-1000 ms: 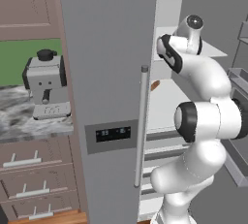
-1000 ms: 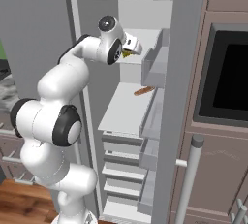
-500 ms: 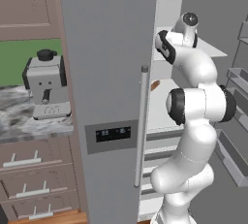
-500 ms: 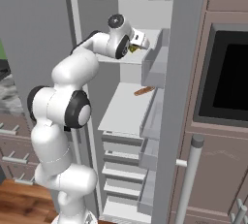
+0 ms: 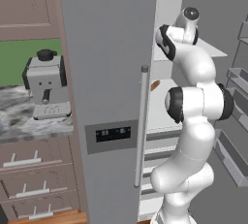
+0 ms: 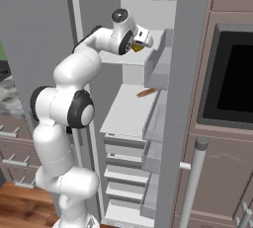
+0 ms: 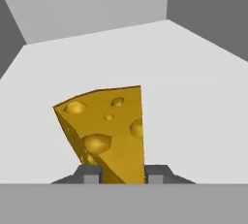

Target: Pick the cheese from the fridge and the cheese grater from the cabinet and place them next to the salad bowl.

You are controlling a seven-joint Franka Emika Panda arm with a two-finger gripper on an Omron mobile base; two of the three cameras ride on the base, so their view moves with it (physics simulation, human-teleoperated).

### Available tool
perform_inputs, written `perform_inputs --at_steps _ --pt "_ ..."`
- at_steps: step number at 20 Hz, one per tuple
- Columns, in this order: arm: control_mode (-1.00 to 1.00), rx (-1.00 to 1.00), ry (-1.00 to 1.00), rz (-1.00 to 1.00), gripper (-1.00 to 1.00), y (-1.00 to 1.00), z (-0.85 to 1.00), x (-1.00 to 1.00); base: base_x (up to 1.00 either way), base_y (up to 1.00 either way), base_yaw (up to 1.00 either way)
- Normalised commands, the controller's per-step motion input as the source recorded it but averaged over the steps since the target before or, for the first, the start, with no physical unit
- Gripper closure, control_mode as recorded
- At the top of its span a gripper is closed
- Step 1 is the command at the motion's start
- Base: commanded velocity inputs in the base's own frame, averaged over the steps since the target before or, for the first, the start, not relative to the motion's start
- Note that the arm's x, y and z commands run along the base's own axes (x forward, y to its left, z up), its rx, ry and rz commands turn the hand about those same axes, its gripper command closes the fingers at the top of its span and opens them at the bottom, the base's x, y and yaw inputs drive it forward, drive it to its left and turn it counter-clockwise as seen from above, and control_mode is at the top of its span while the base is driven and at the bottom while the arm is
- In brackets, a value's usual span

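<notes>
Since the end effector (image 7: pixel 123 175) had its fingertips (image 7: pixel 90 174) pinched on just the narrow bottom of the cheese (image 7: pixel 105 131) up on the fridge (image 6: pixel 188 74) shelf (image 6: pixel 129 57), I figured the wedge could twist loose on pullout, though the actual contact was cut off at the hand view's bottom edge.

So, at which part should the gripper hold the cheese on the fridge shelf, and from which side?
Grip the cheese across its two flat side faces near the close end, coming in level from the open front of the fridge. It stands upright, and the fingers already flank it.
</notes>
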Motion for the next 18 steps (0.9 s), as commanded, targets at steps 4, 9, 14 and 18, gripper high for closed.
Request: perform_inputs --at_steps 4,9,14,18 --pt "-1.00 0.00 0.00 0.00 1.00 0.00 -0.01 0.00 0.00 0.00 0.00" --pt "-1.00 0.00 -0.02 0.00 1.00 0.00 0.00 -0.06 0.00 0.00 0.00" --pt "-1.00 0.00 -0.13 0.00 1.00 -0.03 0.00 -0.56 0.00 0.00 0.00" --pt "-1.00 0.00 -0.19 0.00 1.00 -0.02 0.00 -0.76 0.00 0.00 0.00"
